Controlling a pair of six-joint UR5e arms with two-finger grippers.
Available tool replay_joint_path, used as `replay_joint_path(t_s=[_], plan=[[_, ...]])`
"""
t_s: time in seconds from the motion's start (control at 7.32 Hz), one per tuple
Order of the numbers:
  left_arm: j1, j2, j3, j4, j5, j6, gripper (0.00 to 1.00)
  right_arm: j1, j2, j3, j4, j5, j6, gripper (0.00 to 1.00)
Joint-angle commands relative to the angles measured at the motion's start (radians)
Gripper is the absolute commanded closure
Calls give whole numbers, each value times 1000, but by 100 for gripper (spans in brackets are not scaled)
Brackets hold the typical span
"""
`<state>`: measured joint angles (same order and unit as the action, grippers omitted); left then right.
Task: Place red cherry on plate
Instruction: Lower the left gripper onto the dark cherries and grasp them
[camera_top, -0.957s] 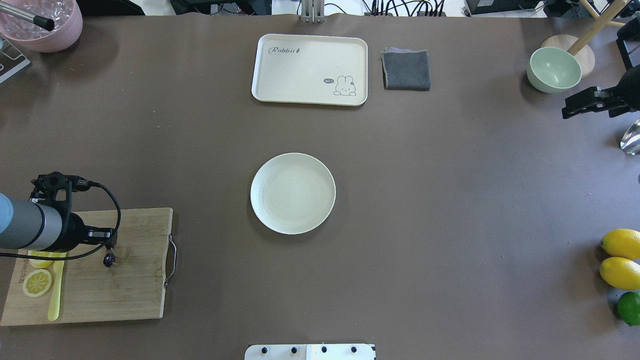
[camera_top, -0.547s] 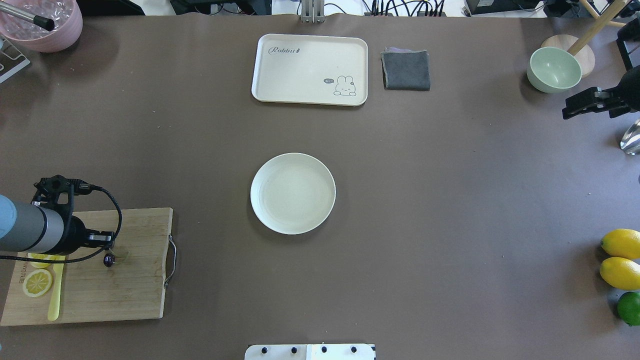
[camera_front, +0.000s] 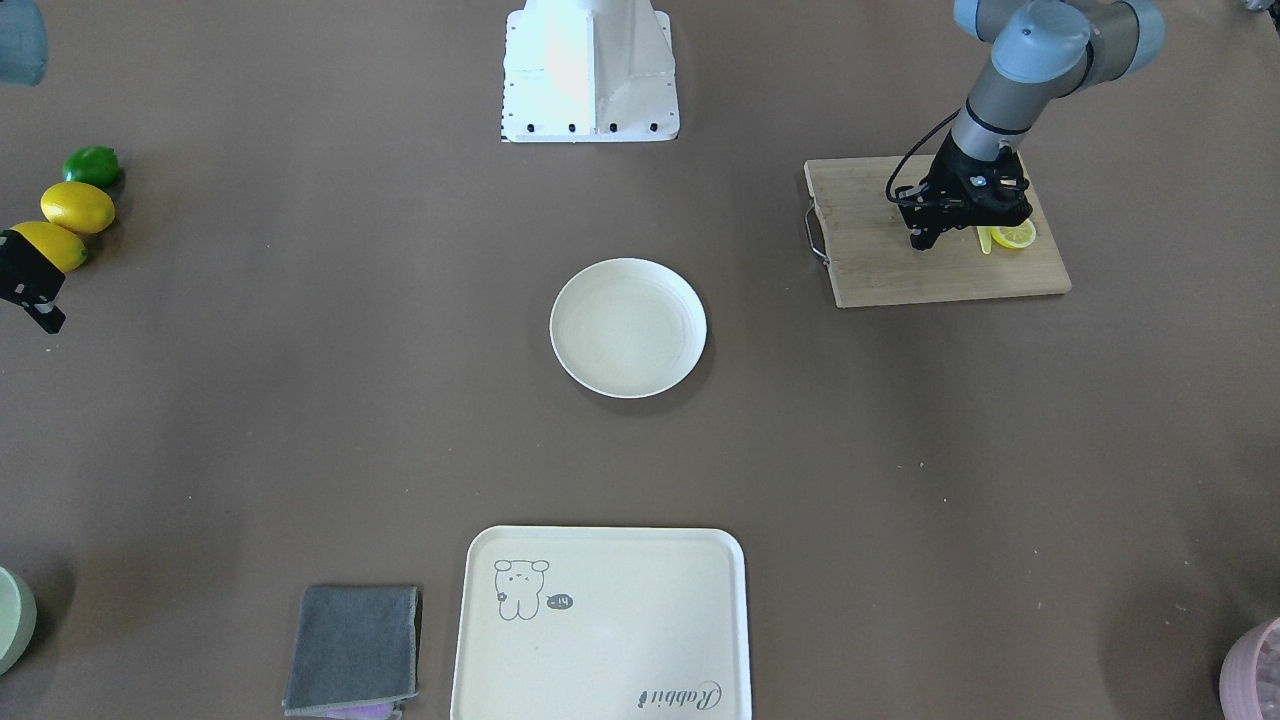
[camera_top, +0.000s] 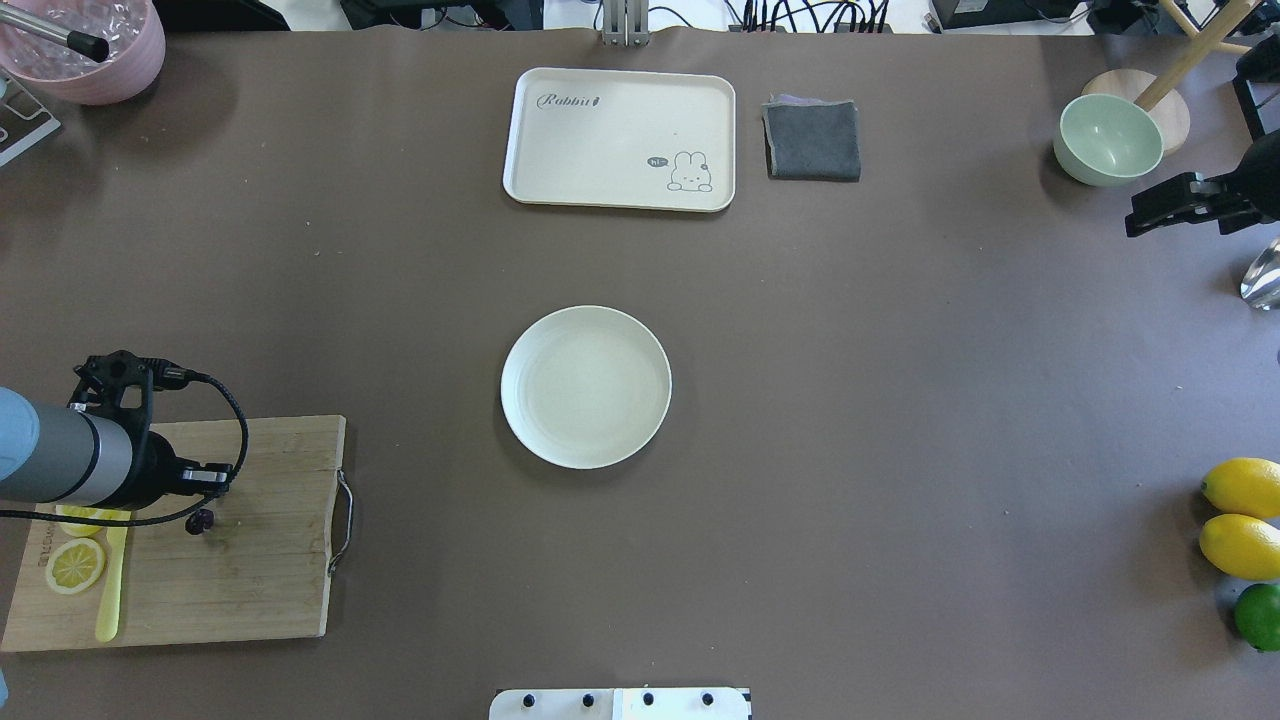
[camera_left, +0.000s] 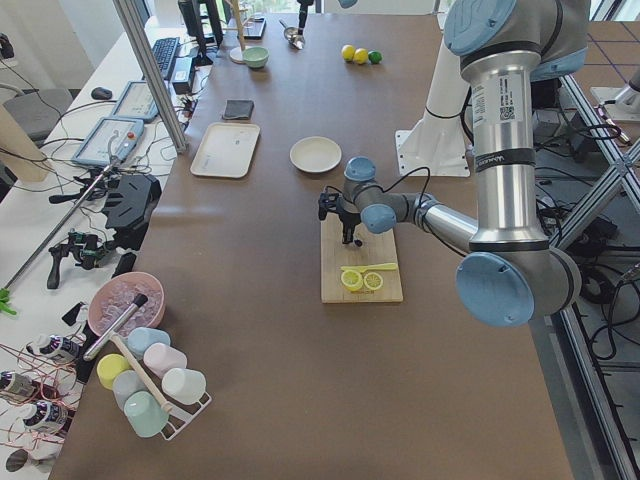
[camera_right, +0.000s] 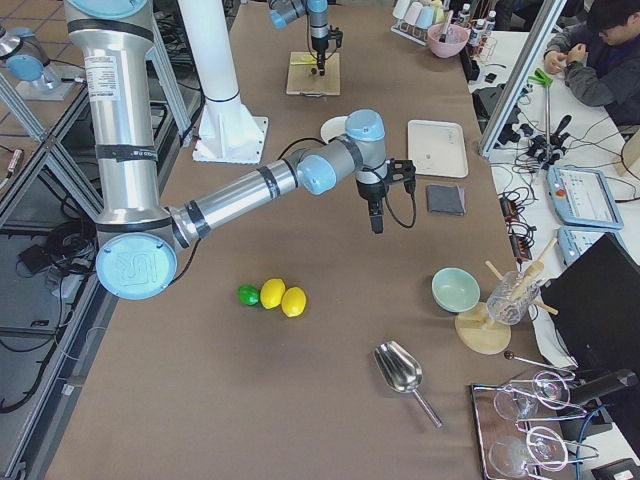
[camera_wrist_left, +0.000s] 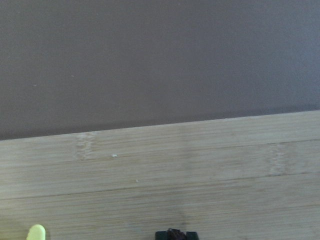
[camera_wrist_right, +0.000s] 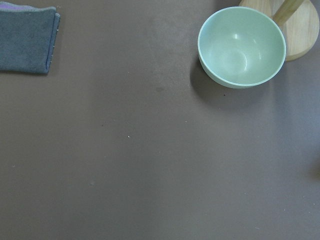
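Note:
The red cherry (camera_top: 200, 520) is a tiny dark pair hanging at the tip of my left gripper (camera_top: 205, 498), which is shut on it just above the wooden cutting board (camera_top: 262, 570). In the left wrist view the closed fingertips (camera_wrist_left: 175, 234) peek in at the bottom edge with something dark between them. The front-facing view shows the same gripper (camera_front: 918, 243) pointing down over the board (camera_front: 930, 280). The round cream plate (camera_top: 585, 386) sits bare at the table's centre, well to the right of the board. My right gripper (camera_top: 1135, 222) hovers at the far right edge, open and holding nothing.
Lemon slices (camera_top: 75, 565) and a yellow knife (camera_top: 110, 590) lie on the board's left part. A cream rabbit tray (camera_top: 620, 138) and a grey cloth (camera_top: 812, 140) lie at the back. A green bowl (camera_top: 1108, 140) stands back right. Two lemons (camera_top: 1242, 515) and a lime (camera_top: 1258, 615) lie front right.
My left gripper has stayed in place over the board, and the cherry has stayed with it. Its stem no longer trails across the wood. The right arm has stayed still.

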<state>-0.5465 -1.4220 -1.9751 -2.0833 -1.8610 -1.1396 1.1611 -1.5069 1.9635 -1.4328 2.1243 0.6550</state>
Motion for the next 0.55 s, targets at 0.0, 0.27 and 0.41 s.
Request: replay_joint_path(t_s=[0.0, 0.27, 0.41], plan=[[-10, -14, -36, 0, -7, 1, 100, 3, 1, 0, 0, 2, 0, 0], [-24, -116, -42, 8, -12, -2, 100, 8, 1, -2, 0, 2, 0, 0], [-27, -188, -31, 14, -14, -11, 100, 21, 1, 0, 0, 3, -2, 0]])
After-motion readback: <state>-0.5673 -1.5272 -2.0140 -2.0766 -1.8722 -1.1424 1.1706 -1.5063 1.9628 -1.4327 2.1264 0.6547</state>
